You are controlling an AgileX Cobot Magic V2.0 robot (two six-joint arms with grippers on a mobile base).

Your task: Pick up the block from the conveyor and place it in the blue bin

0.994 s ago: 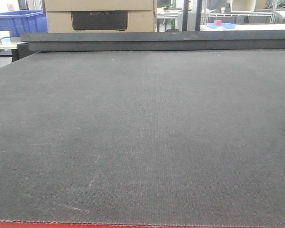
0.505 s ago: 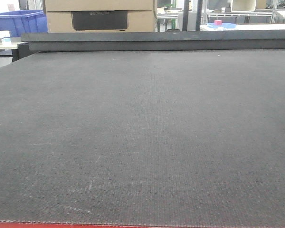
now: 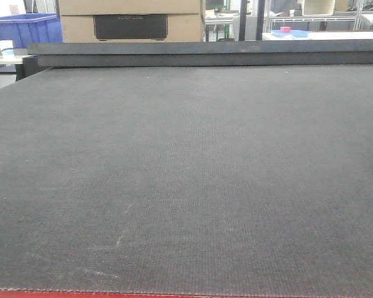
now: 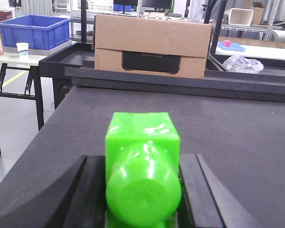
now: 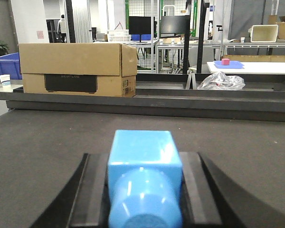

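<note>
Left fingers (image 4: 92,190) pinch the green block (image 4: 141,137), right fingers (image 5: 92,190) a blue block (image 5: 142,156); carrying to the blue bin (image 4: 35,31) needs steady pressure.

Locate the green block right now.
Left wrist view, low centre: the green block is clamped in the left gripper, above the conveyor, with the cardboard box beyond it.

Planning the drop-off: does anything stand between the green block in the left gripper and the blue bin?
Yes. Between the green block in the left gripper's jaws and the blue bin lie bare conveyor and floor, the dark frame at the conveyor's far end and a light side table with a paper cup; the cardboard box stands to the right.
</note>
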